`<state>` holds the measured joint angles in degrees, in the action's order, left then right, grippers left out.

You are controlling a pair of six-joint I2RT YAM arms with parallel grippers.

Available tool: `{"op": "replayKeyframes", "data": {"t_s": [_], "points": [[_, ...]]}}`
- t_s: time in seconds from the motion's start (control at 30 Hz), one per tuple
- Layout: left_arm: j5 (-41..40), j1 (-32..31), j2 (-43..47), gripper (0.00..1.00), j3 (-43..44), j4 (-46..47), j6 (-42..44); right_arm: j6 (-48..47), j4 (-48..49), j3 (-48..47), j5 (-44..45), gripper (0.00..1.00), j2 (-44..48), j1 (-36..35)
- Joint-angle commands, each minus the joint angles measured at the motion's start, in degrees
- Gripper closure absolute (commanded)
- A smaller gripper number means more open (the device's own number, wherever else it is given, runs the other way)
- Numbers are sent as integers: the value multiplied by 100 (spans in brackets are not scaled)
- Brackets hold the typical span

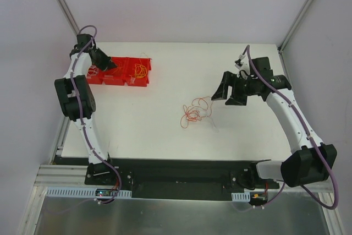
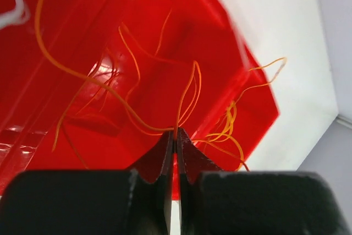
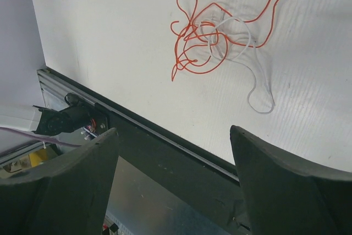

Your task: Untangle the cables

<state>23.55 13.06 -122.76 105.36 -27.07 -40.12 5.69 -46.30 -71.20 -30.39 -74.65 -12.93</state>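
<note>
Orange thin wire (image 2: 179, 113) is sitting pinched in my left gripper (image 2: 176, 135) above red plastic bin (image 2: 209, 59); right gripper (image 3: 173, 132) is hanging spread, red-white wire tangle (image 3: 204, 42) lying ahead.

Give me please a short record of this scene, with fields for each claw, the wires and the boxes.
left claw: shut, pinching a thin orange wire over the row of red plastic bins
right claw: open, empty, in the air beside the tangle
tangle of thin red and white curly wires: lies on the white table, no claw touching it
bins: at the far left of the table, orange and yellow wires inside
</note>
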Motion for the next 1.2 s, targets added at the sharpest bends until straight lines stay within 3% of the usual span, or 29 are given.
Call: {"op": "replayKeyframes", "data": {"t_s": [0.0, 0.33, 0.43, 0.53, 0.73, 0.97, 1.07, 1.17], "points": [[-131, -111, 349, 100, -533, -18, 4, -121, -159, -394, 86, 16, -137, 97], [-526, -295, 297, 100, -710, -360, 531, 2, -186, -518, -81, 16, -313, 89], [-711, -304, 393, 90, -526, -632, 733, 28, -195, -500, -90, 16, -261, 98], [-913, -295, 691, 73, -376, -773, 891, 37, -186, -404, -81, 16, -164, 89], [-879, -339, 1473, 56, -411, -879, 1146, 55, -160, -132, -55, 16, -6, 89], [-703, -383, 2589, 50, -1192, -940, 1164, 28, -63, 167, -11, 16, 21, 54], [-458, -716, 3212, 48, -1832, -932, 1094, 37, 7, 308, 7, 16, -84, -34], [-194, -1680, 3626, 44, -2501, -766, 1006, 72, 147, 440, 77, 16, -303, -253]]}}
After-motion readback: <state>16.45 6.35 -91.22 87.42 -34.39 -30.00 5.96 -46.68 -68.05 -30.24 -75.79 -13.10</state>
